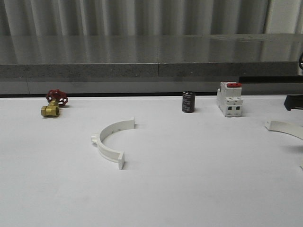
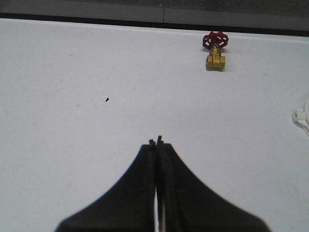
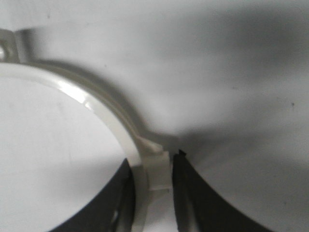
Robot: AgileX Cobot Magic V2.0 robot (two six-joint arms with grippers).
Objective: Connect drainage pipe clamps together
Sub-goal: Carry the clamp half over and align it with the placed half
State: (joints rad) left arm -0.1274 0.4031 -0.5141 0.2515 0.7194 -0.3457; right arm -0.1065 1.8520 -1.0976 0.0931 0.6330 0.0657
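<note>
- Clamp half one (image 1: 112,142): lying free, centre-left on surface (image 1: 189,189); left hand (image 2: 157,143) clenched, empty.
- Clamp half two (image 1: 285,127): far right; right hand (image 3: 152,169) grasping its band at the tab.
- Step: pickup; next, carry leftward, align flanges.

One white semicircular clamp half (image 1: 112,142) was laid flat on the white table left of centre, its open side turned rightward; its flat end flanges were seen at both tips. A second half (image 1: 285,128) was seen at the far right edge, its band (image 3: 116,125) straddled by dark fingers.
</note>
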